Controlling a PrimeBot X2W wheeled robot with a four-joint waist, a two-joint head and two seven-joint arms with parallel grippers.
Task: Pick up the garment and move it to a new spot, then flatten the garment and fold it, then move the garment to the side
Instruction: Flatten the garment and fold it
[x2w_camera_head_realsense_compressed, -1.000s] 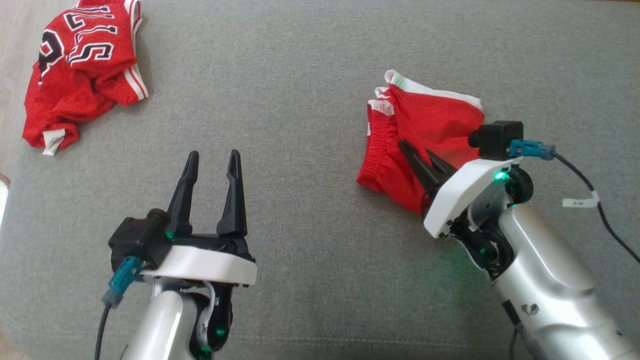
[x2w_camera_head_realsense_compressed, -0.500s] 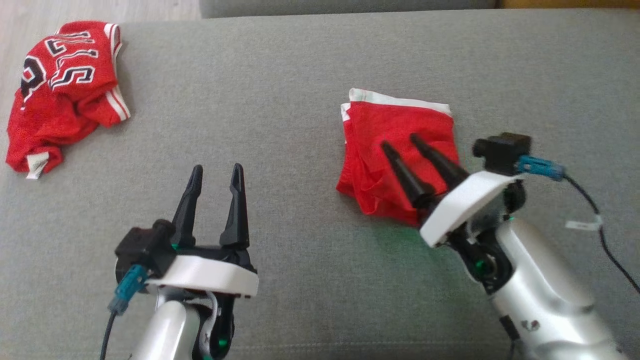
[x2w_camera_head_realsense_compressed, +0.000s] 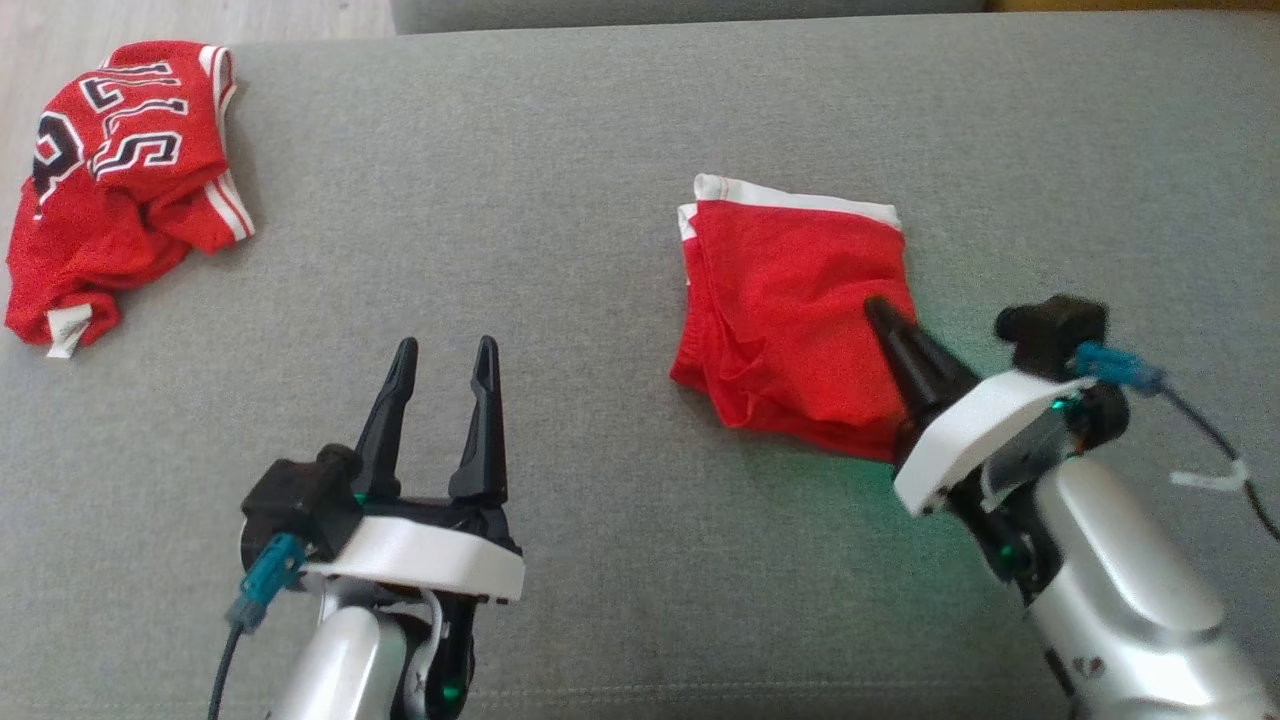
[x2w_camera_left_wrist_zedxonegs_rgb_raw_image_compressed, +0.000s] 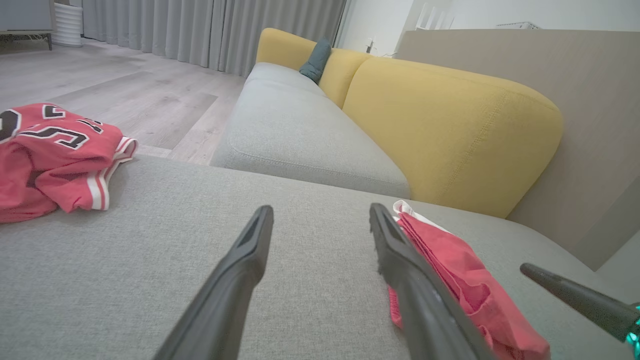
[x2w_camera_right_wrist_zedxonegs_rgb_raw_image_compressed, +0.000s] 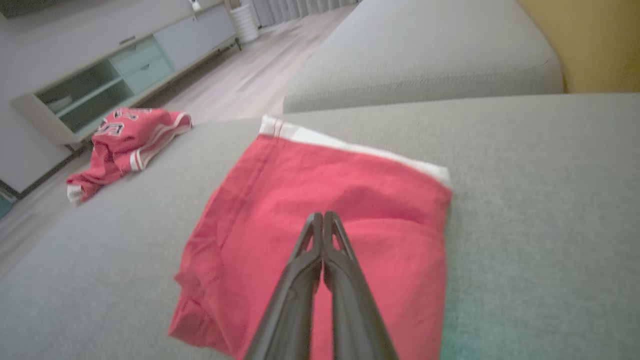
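Where legible, jersey (x2w_camera_head_realsense_compressed: 112, 205) lettering: "LLS"

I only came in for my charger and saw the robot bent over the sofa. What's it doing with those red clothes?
The robot is working on the folded red shorts, which lie on the grey sofa seat. Its right claw is shut, with its tips over the right side of the shorts and no cloth visibly pinched between them. The left claw is open, hovers over bare cushion and holds nothing. A crumpled red jersey lies apart at the seat's far left corner.
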